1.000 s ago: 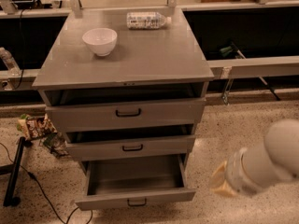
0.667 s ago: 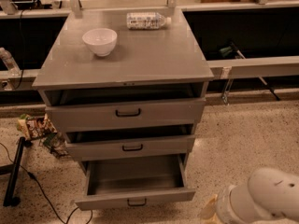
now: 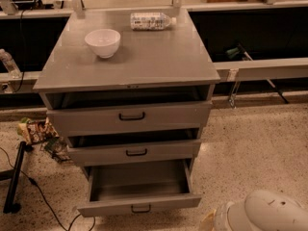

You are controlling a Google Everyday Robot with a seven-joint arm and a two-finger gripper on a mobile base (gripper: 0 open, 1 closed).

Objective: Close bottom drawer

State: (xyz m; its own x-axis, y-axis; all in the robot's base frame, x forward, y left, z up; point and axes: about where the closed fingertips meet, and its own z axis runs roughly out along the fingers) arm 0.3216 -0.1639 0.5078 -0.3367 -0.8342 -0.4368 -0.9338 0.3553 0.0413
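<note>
The grey cabinet (image 3: 130, 66) has three drawers. The bottom drawer (image 3: 139, 203) is pulled far out, and its inside shows empty. Its narrow front panel carries a small black bar handle (image 3: 140, 209). The middle drawer (image 3: 134, 152) and the top drawer (image 3: 131, 117) each stand a little open. A white rounded part of my arm (image 3: 262, 213) shows at the bottom right corner, right of the bottom drawer and apart from it. My gripper's tan tip shows at the bottom edge of the frame.
A white bowl (image 3: 102, 42) and a lying plastic bottle (image 3: 151, 20) rest on the cabinet top. Snack wrappers (image 3: 36, 131) and a black cable and stand (image 3: 14, 177) lie on the floor at the left. Speckled floor (image 3: 250, 143) spreads to the right.
My white arm part has dropped lower and a little to the left in the view. The drawers and the things on top have not moved.
</note>
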